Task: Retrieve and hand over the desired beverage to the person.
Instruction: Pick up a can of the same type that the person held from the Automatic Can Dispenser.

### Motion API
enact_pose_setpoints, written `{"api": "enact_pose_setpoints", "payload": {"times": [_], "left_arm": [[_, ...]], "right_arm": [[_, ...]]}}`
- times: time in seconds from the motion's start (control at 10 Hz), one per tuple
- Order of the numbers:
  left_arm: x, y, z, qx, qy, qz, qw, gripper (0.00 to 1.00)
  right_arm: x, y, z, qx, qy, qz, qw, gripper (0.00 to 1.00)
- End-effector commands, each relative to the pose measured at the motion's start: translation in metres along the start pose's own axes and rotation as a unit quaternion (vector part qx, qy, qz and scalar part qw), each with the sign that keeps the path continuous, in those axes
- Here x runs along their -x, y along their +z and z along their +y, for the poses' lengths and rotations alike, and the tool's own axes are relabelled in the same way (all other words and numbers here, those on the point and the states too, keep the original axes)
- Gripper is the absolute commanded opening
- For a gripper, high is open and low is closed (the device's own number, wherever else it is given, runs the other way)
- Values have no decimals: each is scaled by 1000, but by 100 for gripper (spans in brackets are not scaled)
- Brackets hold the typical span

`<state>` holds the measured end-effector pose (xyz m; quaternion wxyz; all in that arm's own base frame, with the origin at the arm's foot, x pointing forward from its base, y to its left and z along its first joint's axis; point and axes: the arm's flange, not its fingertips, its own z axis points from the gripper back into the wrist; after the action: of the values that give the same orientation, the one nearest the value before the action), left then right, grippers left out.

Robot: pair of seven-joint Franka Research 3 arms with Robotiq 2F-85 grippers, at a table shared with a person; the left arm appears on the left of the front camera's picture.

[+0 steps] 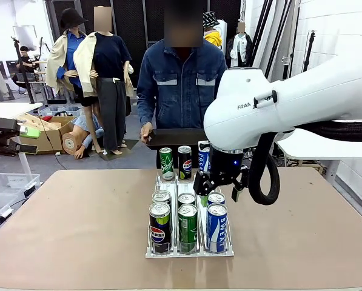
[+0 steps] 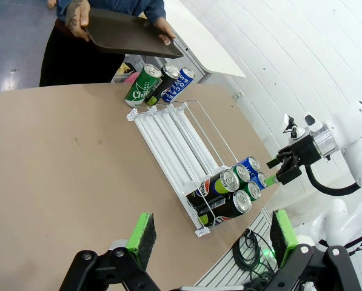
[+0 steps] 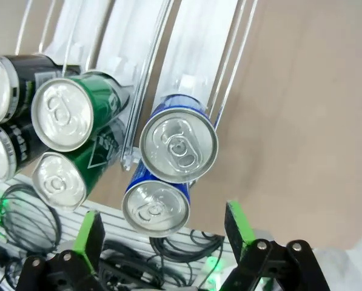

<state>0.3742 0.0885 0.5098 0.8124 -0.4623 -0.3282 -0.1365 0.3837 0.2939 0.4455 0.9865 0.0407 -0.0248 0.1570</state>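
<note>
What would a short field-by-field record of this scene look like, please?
Rack: clear, three lanes, on the brown table
Near end: two Pepsi cans, two green cans, two blue Sweat cans
Far end: green can, Pepsi can, blue can
Right pincer: open, above the blue Sweat cans
Left pincer: open, holding nothing
Person: far side, holding a dark tray

I'm seeing bare table (image 1: 65, 218) flanking the rack (image 2: 174, 136), its middle lanes lying free. Green cans (image 3: 62, 112) are standing beside the blue cans (image 3: 178, 145) under my right gripper (image 1: 220, 188), jaws spread.
</note>
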Motion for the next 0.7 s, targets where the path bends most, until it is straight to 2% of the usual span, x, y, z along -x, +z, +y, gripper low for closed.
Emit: {"api": "enact_pose_setpoints", "payload": {"times": [0.0,0.6], "left_arm": [[1,2,1,5,-2,-2,1000,100],[1,2,1,5,-2,-2,1000,100]], "right_arm": [[-4,-12,2,19,-18,-14,1000,100],[-4,-34,4,31,-26,-5,999,100]]}}
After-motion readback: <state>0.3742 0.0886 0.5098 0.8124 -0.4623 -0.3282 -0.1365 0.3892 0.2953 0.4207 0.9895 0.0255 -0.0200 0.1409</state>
